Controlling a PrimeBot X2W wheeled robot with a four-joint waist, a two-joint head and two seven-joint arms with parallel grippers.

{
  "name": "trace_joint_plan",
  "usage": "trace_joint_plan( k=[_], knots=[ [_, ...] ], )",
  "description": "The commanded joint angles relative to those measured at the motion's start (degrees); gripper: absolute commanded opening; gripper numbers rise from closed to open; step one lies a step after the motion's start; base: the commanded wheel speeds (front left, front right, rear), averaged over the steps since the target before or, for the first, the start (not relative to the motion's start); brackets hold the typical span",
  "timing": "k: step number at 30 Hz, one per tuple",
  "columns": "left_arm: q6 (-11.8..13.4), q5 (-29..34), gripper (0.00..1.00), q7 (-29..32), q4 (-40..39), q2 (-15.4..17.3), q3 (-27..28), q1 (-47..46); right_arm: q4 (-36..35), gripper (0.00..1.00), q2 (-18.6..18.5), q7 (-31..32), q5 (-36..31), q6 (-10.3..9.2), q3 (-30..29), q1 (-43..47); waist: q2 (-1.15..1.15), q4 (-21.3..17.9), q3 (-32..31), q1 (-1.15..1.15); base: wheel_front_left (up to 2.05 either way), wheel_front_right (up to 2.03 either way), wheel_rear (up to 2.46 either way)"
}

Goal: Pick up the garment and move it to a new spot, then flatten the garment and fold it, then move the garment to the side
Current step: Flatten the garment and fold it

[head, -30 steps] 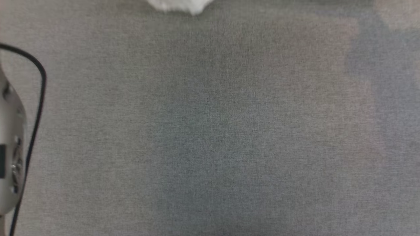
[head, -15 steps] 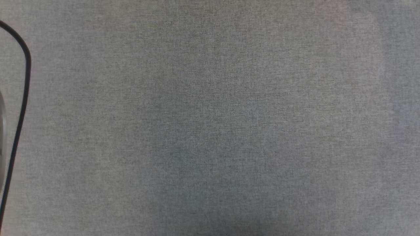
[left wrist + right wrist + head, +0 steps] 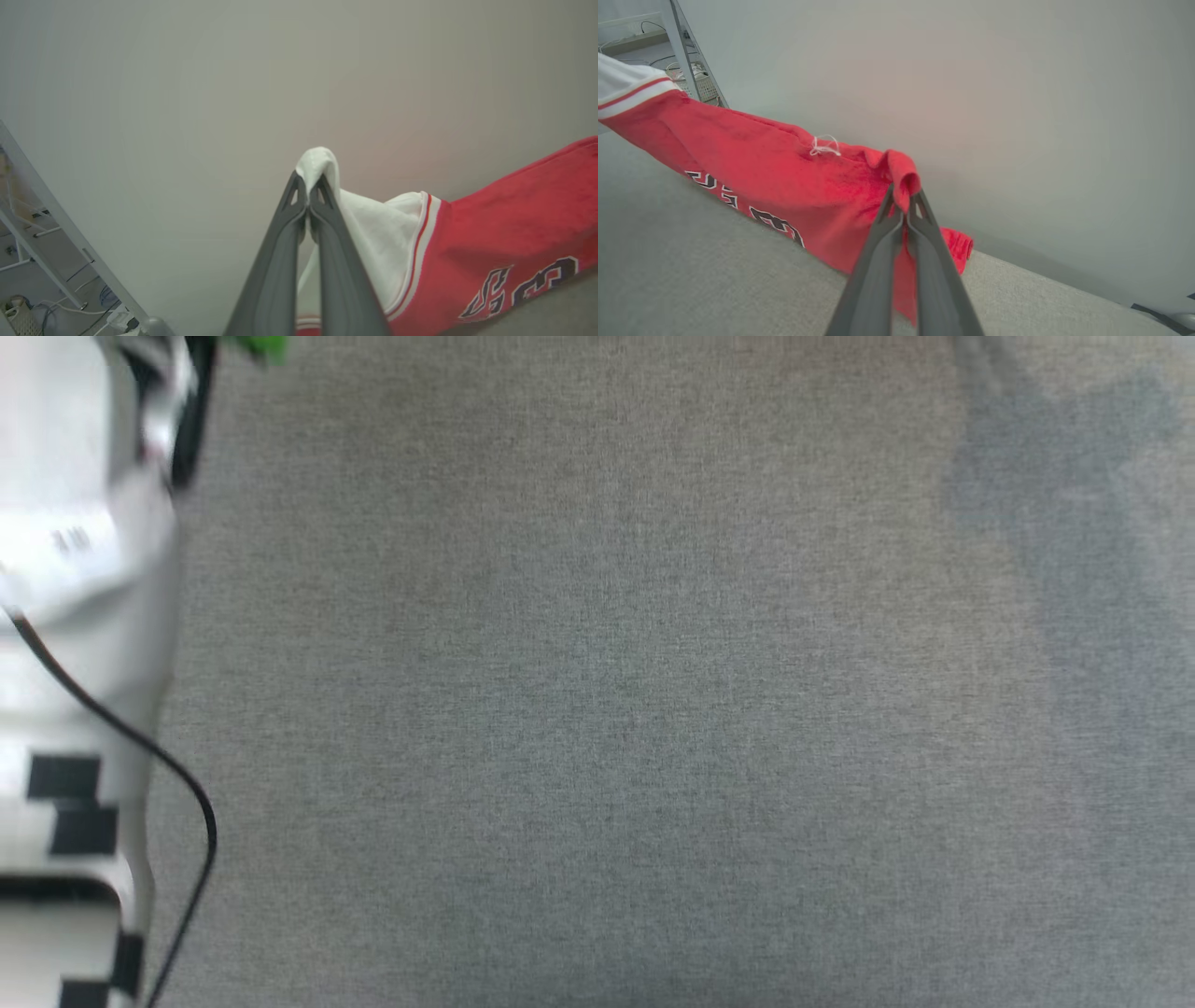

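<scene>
My left hand (image 3: pixel 308 182) is pinched fully shut on a white sleeve of the garment (image 3: pixel 504 219), with a small fold poking out above my fingertips at the centre of the left wrist view. My right hand (image 3: pixel 903 198) is clamped just as tight on a rolled red edge in the middle of the right wrist view. The shirt hangs stretched between the two hands and sags toward the grey desk (image 3: pixel 691 280). I cannot tell whether its printed face brushes the surface. My pale forearm (image 3: pixel 75 569) sits at the left edge of the head view.

Each hand has only a thin bite of cloth, I judge. A sharp pull apart could drag the sleeve or the red edge free, and the shirt would swing from one hand and land bunched. If I lower unevenly, the curled red edge could tuck under and leave a crease.
</scene>
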Motion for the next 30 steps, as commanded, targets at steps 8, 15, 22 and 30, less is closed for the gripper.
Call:
trace_joint_plan(
  k=[8,15,22,30],
  knots=[
    [3.8,-4.0,0.00,-0.4,-10.6,0.8,1.9,28.2,-5.1,0.00,-3.1,-2.3,2.9,-0.04,7.5,16.3,0.00,0.6,-8.9,-0.01,0.00,0.00,0.00],
    [5.6,-7.1,0.00,-0.1,-15.5,0.6,1.9,47.7,-8.2,0.00,-6.2,-2.7,4.2,-0.04,12.2,28.5,0.00,1.0,-15.1,-0.01,0.00,0.00,0.00],
    [5.7,-10.9,0.00,1.9,-18.2,0.8,1.4,62.7,-10.2,0.00,-7.1,-2.2,5.5,-0.04,14.6,38.1,0.00,0.8,-20.6,-0.01,0.00,0.00,0.00],
    [4.7,-16.1,0.00,4.4,-21.1,1.0,1.5,74.4,-13.4,0.00,-9.8,-2.5,7.2,-0.04,13.1,48.7,0.00,1.1,-24.5,-0.01,0.00,0.00,0.00]
  ],
)
